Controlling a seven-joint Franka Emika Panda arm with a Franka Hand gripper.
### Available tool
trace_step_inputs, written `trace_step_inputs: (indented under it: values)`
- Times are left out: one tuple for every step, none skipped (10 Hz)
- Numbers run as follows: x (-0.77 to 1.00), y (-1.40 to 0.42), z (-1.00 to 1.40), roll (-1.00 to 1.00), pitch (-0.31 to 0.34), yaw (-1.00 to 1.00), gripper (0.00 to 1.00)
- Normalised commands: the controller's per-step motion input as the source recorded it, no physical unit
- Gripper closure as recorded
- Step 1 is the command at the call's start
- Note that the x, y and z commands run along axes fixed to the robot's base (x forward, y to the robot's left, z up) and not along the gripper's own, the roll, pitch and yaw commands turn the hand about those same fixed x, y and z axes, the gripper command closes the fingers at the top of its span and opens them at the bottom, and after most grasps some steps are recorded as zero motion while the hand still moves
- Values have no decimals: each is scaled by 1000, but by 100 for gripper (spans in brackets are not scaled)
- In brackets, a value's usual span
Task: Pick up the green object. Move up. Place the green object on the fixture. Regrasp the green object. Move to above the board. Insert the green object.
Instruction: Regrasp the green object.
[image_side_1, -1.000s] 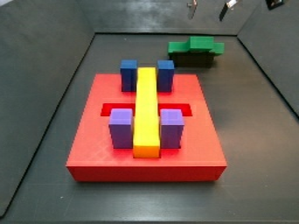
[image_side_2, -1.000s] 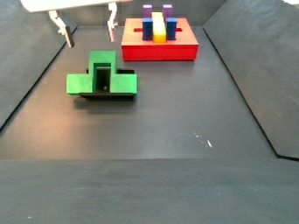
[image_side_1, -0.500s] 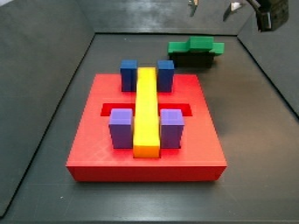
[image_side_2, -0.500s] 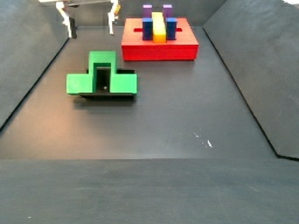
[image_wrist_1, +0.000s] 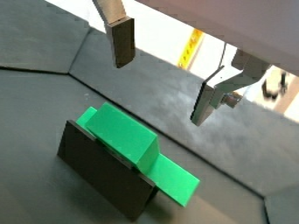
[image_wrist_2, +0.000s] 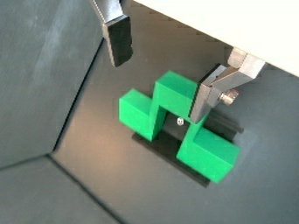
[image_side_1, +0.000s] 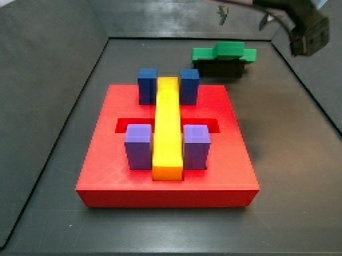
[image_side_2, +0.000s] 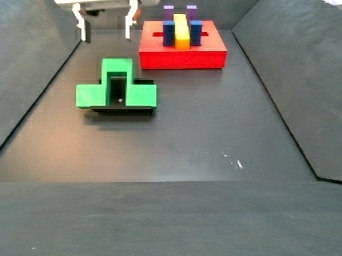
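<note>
Dark floor, grey walls: your green object sits on the fixture, well apart from the board. Your gripper hangs above it, jaws open and empty, fingers clear of it.

You are seeing the gripper cut off by the top edge in both side views, its fingers and part of its body showing. The green object is hiding most of the fixture, and the board is showing plainly.
</note>
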Motion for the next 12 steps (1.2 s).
trace_step_inputs:
  values:
    - [29, -129, -317, 546, -131, 526, 0]
    - [46, -111, -300, 386, -129, 491, 0]
    - [3, -74, -220, 300, -117, 440, 0]
    - [134, -80, -163, 234, -91, 369, 0]
    - [194, -20, -171, 146, -60, 311, 0]
    - [149, 0, -149, 71, -37, 217, 0]
    - [114, 0, -129, 120, -23, 169, 0]
    - [31, -23, -123, 286, -6, 103, 0]
    - [6, 0, -129, 231, 0, 83, 0]
    - [0, 0, -120, 223, 0, 86, 0]
    - [0, 0, -120, 189, 0, 66, 0]
    - [0, 0, -163, 126, 0, 71, 0]
